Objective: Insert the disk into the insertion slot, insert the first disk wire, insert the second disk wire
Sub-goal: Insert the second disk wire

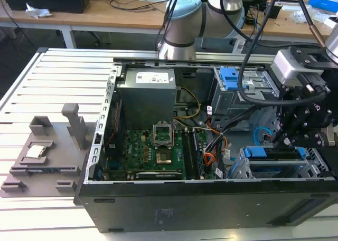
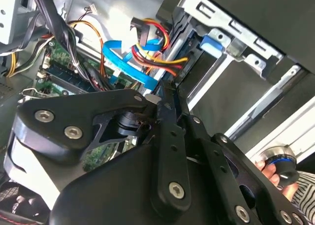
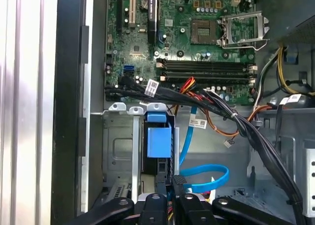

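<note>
computer case (image 1: 158, 209): a big black box lying open on a ribbed metal table (image 1: 31, 83). inside it sit a green board (image 1: 142, 151), a grey power box (image 1: 145, 96), and lots of wires.
green board: in the first wrist view it (image 3: 197, 38) lies past the metal frames, with black, red and orange wires (image 3: 216, 107) lying over its edge.
insertion slot (image 1: 264, 170): a low silver metal frame in the near corner of the case on the exterior view's right.
disk (image 1: 274, 154): it sits inside the insertion slot, and its blue edge shows along the top. in the first wrist view its blue end (image 3: 158, 139) sits between the silver rails.
tall grey frame (image 1: 240, 90): stands behind the slot, with a blue clip (image 1: 231, 80) on top.
blue flat wire (image 3: 202, 178): curls on the case floor just beside the disk.
gripper (image 1: 282, 141): right above the disk end, at the slot. its fingers are pinched shut on a black wire plug (image 3: 178, 183) beside the disk.
grey tray (image 1: 42, 162): on the table outside the case, with a small square chip (image 1: 36, 151) in it.
</note>
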`<state>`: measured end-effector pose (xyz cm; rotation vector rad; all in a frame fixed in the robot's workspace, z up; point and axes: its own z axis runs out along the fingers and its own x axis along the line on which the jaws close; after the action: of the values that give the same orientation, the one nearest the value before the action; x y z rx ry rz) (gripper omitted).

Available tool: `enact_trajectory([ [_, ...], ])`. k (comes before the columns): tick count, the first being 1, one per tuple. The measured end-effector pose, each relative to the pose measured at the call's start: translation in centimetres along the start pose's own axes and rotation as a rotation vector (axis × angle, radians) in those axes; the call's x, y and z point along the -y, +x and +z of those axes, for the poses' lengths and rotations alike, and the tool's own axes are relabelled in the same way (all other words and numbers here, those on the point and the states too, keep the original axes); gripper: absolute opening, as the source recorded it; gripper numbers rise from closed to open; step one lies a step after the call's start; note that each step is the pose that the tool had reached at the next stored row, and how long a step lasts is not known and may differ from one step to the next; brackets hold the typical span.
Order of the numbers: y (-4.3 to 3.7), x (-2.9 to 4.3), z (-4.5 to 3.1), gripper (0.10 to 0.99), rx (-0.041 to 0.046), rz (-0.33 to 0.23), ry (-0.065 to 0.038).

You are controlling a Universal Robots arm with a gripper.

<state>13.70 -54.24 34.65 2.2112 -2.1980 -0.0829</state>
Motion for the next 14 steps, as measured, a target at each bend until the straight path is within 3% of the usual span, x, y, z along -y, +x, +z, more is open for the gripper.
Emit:
enact_trajectory([
  [14,0.13,0.17,0.97,0.165,-0.0005,0.0,0.0],
])
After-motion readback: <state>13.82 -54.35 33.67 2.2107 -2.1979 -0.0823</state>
